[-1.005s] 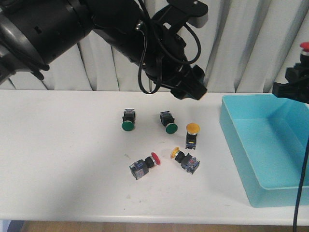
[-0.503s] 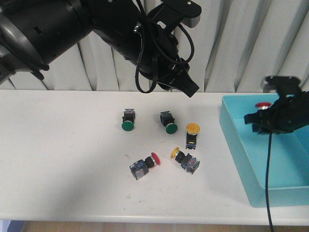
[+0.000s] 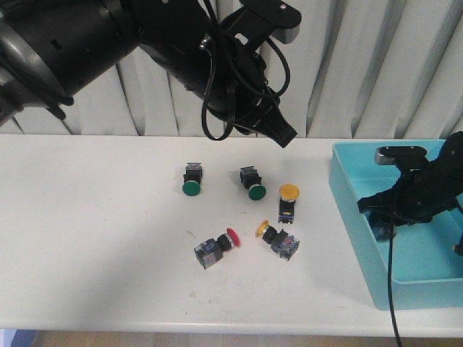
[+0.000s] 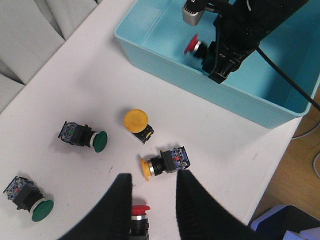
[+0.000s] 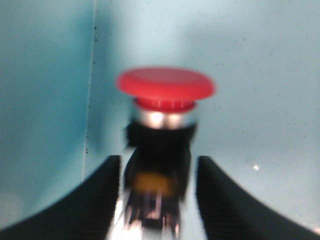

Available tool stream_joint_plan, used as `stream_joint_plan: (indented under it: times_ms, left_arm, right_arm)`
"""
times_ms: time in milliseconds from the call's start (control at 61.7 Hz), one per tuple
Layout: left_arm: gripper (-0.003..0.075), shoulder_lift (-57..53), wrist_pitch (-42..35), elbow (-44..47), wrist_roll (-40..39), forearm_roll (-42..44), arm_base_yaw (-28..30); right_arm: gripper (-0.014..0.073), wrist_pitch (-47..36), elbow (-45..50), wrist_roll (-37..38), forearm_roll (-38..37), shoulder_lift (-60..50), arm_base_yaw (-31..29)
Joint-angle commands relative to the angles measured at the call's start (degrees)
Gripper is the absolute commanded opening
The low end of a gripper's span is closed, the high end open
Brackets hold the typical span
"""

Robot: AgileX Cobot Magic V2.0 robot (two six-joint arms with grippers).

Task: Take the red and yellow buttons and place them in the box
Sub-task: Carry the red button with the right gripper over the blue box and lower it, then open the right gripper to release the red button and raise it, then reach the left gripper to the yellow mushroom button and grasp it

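Note:
My right gripper (image 5: 156,167) is low inside the turquoise box (image 3: 347,210), jaws open. A red button (image 5: 165,85) stands blurred between the fingers with a small gap on each side. The left wrist view shows that button (image 4: 192,45) in the box (image 4: 200,90) beside the right gripper (image 4: 220,70). On the table lie another red button (image 3: 231,236), a yellow button (image 3: 289,191) and a second yellow button (image 3: 264,229). My left gripper (image 3: 283,134) hangs high above them, partly shut and empty (image 4: 152,182), over the red button (image 4: 139,209) and the lying yellow one (image 4: 149,169).
Two green-capped buttons (image 3: 191,188) (image 3: 257,192) lie on the white table behind the red and yellow ones. The box stands at the table's right end. A white curtain hangs behind. The right arm's cable trails over the box's front wall.
My right gripper has come down from high at the right into the box with the red button, and its jaws now stand apart from it. The left arm has shifted slightly.

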Motion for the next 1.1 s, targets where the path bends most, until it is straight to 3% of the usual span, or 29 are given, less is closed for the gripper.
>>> stream_joint_plan:
  times_ms: [0, 32, 65, 259, 389, 503, 665, 762, 892, 1086]
  left_arm:
    - [0.0220, -3.37, -2.56, -1.30, -0.59, -0.57, -0.21]
    - [0.0220, -3.37, -2.51, -1.30, -0.59, -0.57, -0.27]
    - [0.0221, -3.37, -2.58, -1.30, -0.59, -0.57, -0.27]
    - [0.0232, -3.37, -5.60, -1.30, -0.65, -1.39, -0.31]
    - [0.0281, -3.30, -8.86, -1.30, -1.24, -1.70, -0.31]
    - [0.0382, -3.10, -12.92, -1.30, -3.24, -1.65, -0.31]
    - [0.0591, -1.36, -18.45, -1.30, -4.00, -1.59, -0.31]
    - [0.0660, 0.64, -20.77, -1.30, -6.37, -1.54, -0.31]
    - [0.0668, 4.16, -22.89, -1.30, -9.72, -1.60, -0.31]
    - [0.0621, 10.69, -24.76, -1.35, -11.05, -1.64, -0.31]
  right_arm:
    - [0.0521, -2.34, -1.74, -0.20, 0.26, -2.83, -0.40]
    - [0.0590, -2.58, -1.74, -0.20, 0.26, -3.80, -0.40]
    - [0.0599, -2.60, -1.74, -0.20, 0.26, -4.14, -0.40]
    - [0.0587, -1.69, -1.74, 0.18, 0.63, -11.26, -0.27]
    - [0.0577, 0.55, -1.74, 1.59, 0.70, -17.98, -0.26]
    - [0.0577, 2.41, -1.69, 1.62, 0.59, -23.81, -0.26]
    - [0.0577, 4.90, -1.65, 1.75, 1.41, -31.45, -0.26]
    - [0.0577, 5.76, -1.65, 1.75, 1.41, -35.76, -0.26]
    - [0.0577, 6.63, -1.65, 1.81, 1.57, -40.23, -0.26]
    - [0.0577, 7.10, -1.34, 1.88, 2.30, -45.86, -0.26]
